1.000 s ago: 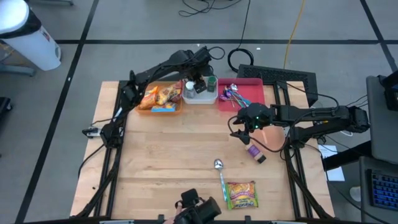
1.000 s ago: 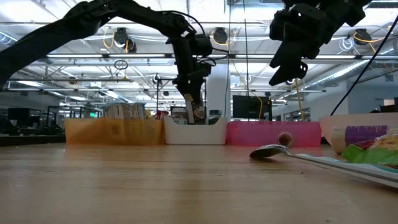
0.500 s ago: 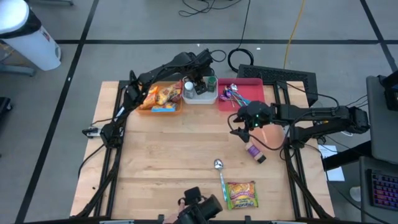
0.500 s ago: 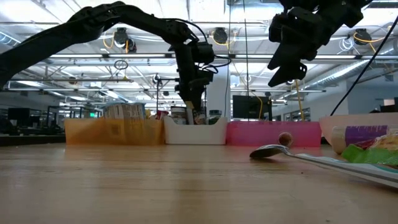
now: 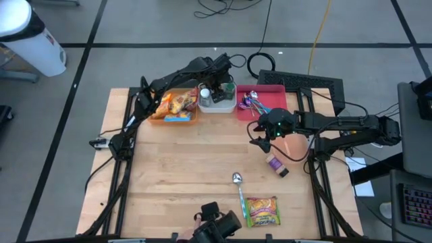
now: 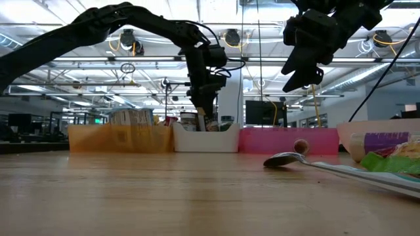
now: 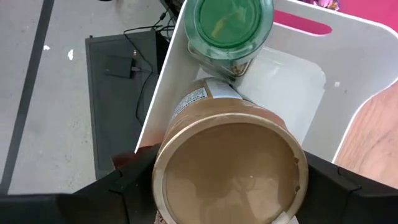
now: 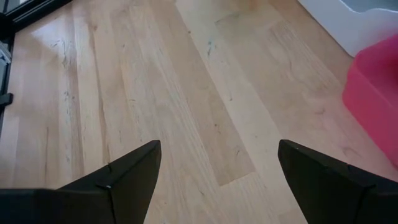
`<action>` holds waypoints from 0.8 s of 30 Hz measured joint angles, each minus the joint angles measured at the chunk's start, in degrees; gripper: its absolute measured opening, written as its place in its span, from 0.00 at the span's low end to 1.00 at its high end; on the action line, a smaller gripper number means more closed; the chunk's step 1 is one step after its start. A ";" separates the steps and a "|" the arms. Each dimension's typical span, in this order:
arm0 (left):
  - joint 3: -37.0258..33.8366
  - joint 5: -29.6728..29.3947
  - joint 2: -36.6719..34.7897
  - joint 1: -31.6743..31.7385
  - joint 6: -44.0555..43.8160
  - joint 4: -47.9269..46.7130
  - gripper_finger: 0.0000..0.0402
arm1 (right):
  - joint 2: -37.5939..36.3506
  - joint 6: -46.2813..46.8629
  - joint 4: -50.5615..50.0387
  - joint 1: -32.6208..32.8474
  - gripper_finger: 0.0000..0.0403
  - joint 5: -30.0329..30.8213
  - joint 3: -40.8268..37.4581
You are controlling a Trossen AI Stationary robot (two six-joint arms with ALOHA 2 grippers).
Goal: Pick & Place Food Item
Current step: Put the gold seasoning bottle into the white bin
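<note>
1. The left gripper (image 5: 214,86) reaches into the white bin (image 7: 298,81), a smooth moulded plastic tray at the table's far edge, its dark fingers (image 7: 134,186) closed on either side of a tan cylindrical can (image 7: 230,168) with a flat, matte brown lid.
2. Just beside the can stands a round jar (image 7: 227,28) with a glossy green lid.
3. The right gripper (image 5: 260,137) hangs above bare pale wood planks (image 8: 186,112), jaws spread wide with nothing between them.
4. An orange bin (image 5: 177,106) holds crinkled snack bags; a pink bin (image 5: 266,101) sits on the white bin's other side.
5. A shiny metal spoon (image 5: 239,189) lies near a flat noodle packet (image 5: 261,210).
</note>
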 joint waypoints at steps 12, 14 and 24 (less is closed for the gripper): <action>0.00 -1.10 0.24 0.02 1.42 0.44 0.74 | 0.00 -0.02 0.00 0.00 0.79 0.00 0.02; 0.00 -1.13 0.24 0.02 1.42 0.45 0.77 | 0.00 -0.01 0.00 0.00 0.79 0.00 0.02; 0.04 -1.27 0.24 0.00 1.45 0.59 0.83 | 0.00 -0.22 0.00 0.00 0.79 0.00 0.04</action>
